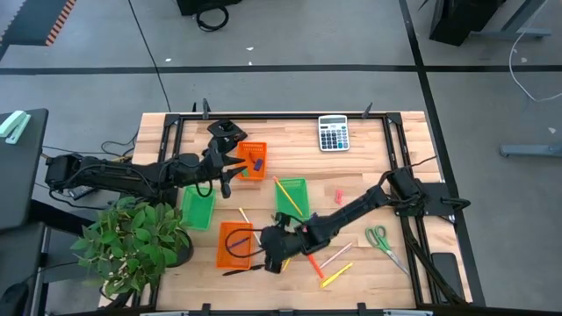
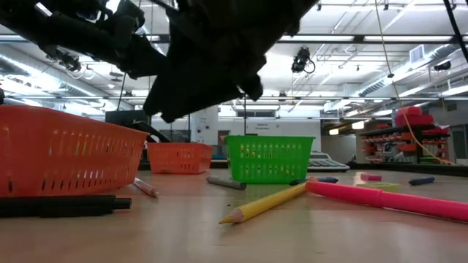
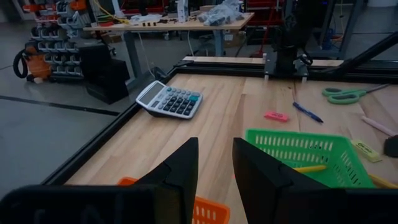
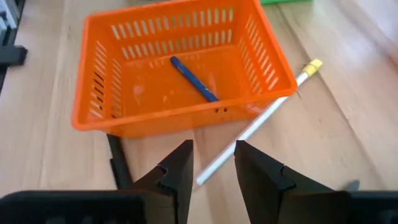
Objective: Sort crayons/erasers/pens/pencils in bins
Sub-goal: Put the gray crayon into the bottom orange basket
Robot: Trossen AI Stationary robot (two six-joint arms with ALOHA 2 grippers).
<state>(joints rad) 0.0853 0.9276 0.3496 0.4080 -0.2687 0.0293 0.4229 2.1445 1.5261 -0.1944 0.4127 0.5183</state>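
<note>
Right gripper (image 4: 212, 163) low over table (image 4: 323, 137), jaws open w/ nothing between, just short of orange bin (image 4: 180, 68) holding blue pen (image 4: 194, 79); white pencil (image 4: 255, 124) beside bin. Left gripper (image 3: 214, 163) above far orange bin (image 1: 252, 161), jaws apart, empty.

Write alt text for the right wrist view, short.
The right end effector, fingers open and empty, hovers over the wooden table just in front of an orange bin holding one blue pen. A pale pencil with a yellow tip lies slanted beside the bin, running toward the fingers.
</note>
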